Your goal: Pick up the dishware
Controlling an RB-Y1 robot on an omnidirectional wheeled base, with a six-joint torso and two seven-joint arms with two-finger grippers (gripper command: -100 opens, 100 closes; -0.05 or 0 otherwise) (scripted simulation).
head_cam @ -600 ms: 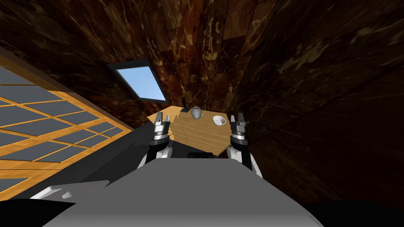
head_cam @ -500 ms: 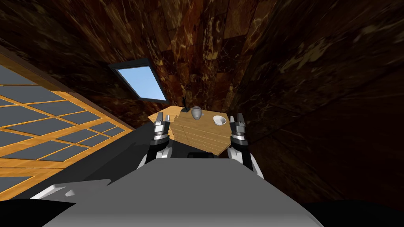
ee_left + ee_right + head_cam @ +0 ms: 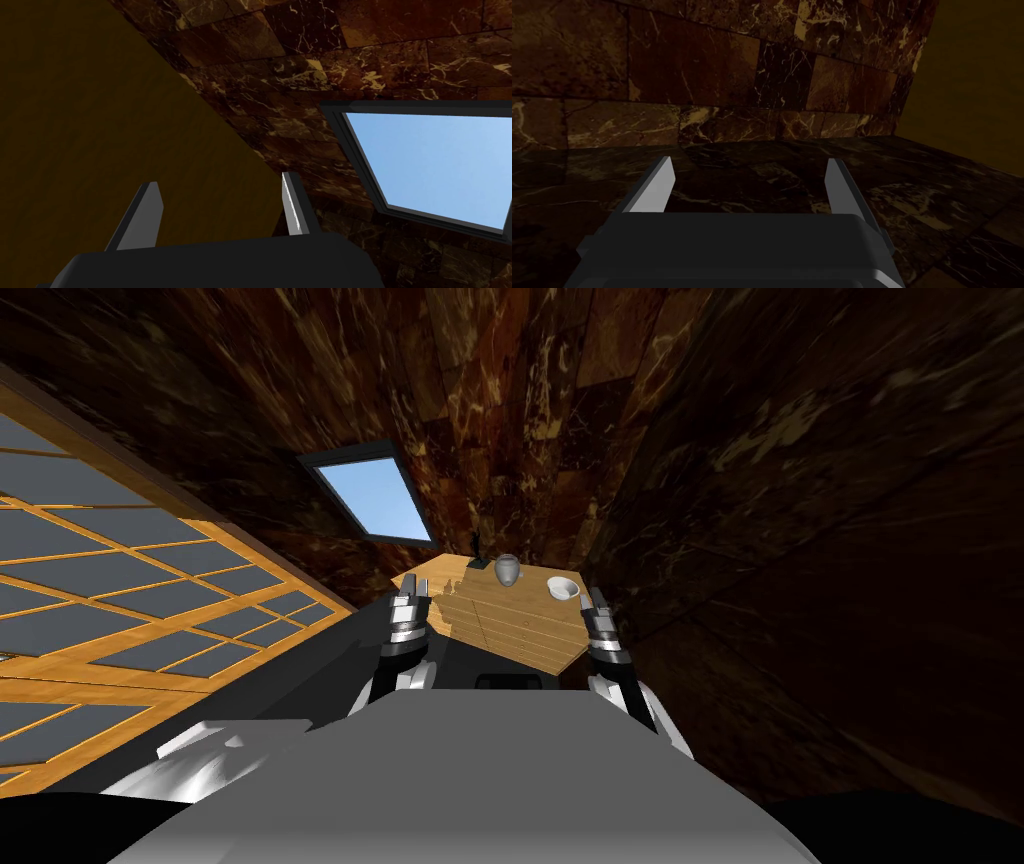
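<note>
A small white bowl (image 3: 563, 587) sits near the right end of a wooden chest of drawers (image 3: 505, 623) ahead of me. A grey vase (image 3: 507, 570) stands to its left, near the middle of the top. My left gripper (image 3: 409, 589) is open in front of the chest's left end, with nothing between its fingers (image 3: 148, 212). My right gripper (image 3: 598, 598) is open too, just short of the chest's right corner and a little below the bowl, its fingers (image 3: 658, 186) empty.
A small dark figure (image 3: 478, 556) stands at the back of the chest top beside the vase. A window (image 3: 378, 496) is set in the dark marble wall behind. A wooden lattice panel (image 3: 130, 598) runs along my left. Dark floor lies between me and the chest.
I have turned a little: the whole scene has shifted, with the chest and bowl now slightly higher and further right. Both grippers stay open.
</note>
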